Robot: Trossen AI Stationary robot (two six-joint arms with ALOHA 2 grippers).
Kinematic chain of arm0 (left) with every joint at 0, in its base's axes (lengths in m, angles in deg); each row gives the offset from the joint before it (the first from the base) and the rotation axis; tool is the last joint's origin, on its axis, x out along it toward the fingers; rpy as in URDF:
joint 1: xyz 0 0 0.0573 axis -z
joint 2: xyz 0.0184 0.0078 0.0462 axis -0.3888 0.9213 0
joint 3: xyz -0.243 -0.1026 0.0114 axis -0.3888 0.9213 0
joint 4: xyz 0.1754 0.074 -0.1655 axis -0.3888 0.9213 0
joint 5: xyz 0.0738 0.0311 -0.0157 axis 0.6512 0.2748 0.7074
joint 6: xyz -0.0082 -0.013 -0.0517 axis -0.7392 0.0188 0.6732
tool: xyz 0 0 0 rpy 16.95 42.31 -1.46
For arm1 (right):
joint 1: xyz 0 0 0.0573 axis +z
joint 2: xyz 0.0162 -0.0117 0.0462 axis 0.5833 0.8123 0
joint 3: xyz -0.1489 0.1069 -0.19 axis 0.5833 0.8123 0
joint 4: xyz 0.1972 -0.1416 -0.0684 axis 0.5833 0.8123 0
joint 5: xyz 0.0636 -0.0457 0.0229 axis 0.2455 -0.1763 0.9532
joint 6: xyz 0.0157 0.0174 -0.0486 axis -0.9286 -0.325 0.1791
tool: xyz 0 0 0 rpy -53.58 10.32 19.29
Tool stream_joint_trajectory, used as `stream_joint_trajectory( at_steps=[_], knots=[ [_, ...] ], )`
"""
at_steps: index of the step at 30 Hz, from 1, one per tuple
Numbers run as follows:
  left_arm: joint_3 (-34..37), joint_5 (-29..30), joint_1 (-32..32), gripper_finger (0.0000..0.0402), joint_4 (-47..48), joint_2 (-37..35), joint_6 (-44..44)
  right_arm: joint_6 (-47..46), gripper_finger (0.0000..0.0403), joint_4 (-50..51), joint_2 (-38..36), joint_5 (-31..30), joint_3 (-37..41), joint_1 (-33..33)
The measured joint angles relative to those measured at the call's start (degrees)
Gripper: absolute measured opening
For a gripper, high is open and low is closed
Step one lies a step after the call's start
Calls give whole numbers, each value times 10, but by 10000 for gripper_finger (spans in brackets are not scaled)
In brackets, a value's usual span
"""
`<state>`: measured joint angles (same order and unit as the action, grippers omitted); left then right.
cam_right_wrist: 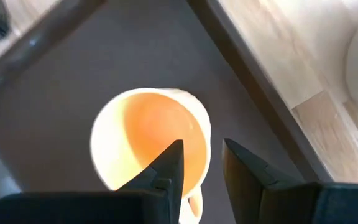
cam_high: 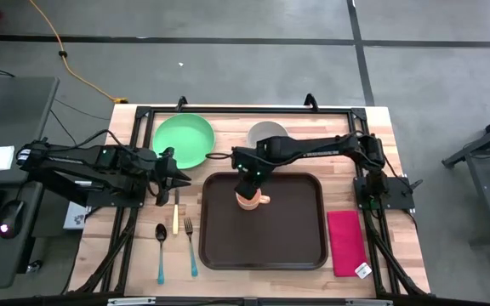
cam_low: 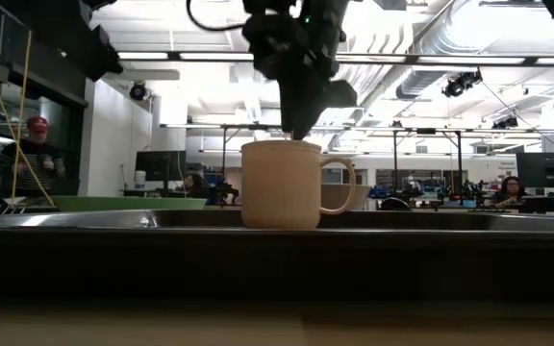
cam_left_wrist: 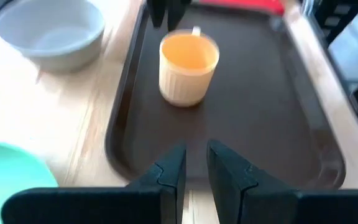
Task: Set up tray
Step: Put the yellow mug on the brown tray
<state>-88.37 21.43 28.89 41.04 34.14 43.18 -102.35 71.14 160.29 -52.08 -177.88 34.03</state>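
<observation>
The dark-brown tray (cam_high: 292, 242) lies in the middle of the table. A tan mug (cam_high: 251, 201) stands upright on its base on the tray's far part, with its handle (cam_low: 339, 185) toward the table's right. My right gripper (cam_low: 296, 133) points down just above the mug's rim (cam_right_wrist: 194, 124), slightly open. One finger is over the hollow and one is outside the wall, and I see no touch. My left gripper (cam_high: 179, 180) hovers at the tray's left edge, slightly open with nothing in it, and points toward the mug (cam_left_wrist: 188, 60).
A green plate (cam_high: 183, 140) and a grey bowl (cam_high: 266, 133) sit on the table behind the tray. A spoon (cam_high: 161, 251), a knife (cam_high: 175, 218) and a fork (cam_high: 190, 246) lie to the tray's left. A red-pink napkin (cam_high: 345, 242) lies to its right.
</observation>
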Motion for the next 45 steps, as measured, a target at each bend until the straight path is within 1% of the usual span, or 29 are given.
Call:
stream_joint_trajectory(
  at_steps=[4,6,14,19,26,31,37,40,45],
  knots=[
    [0,0,0,97,-51,7,-8,0,87,-4,-16,-4,0,0],
    [0,0,0,97,-72,14,-13,0,87,-1,-21,-18,0,0],
    [0,-19,0,97,-157,78,-15,1,87,31,-25,-37,0,-4],
    [-25,-21,0,97,-160,125,-18,4,87,55,-25,-62,0,-4],
    [-78,-27,0,97,-143,183,-62,19,87,92,-33,-95,0,-7],
    [-88,-29,0,97,-139,196,-73,20,87,139,-81,-175,0,-11],
    [-89,-29,0,97,-140,195,-73,26,87,141,-175,-258,0,-11],
    [-89,-29,0,97,-144,195,-71,26,87,140,-224,-289,0,-11],
    [-89,-28,0,97,-148,195,-71,36,85,139,-295,-321,0,-11]
  ],
)
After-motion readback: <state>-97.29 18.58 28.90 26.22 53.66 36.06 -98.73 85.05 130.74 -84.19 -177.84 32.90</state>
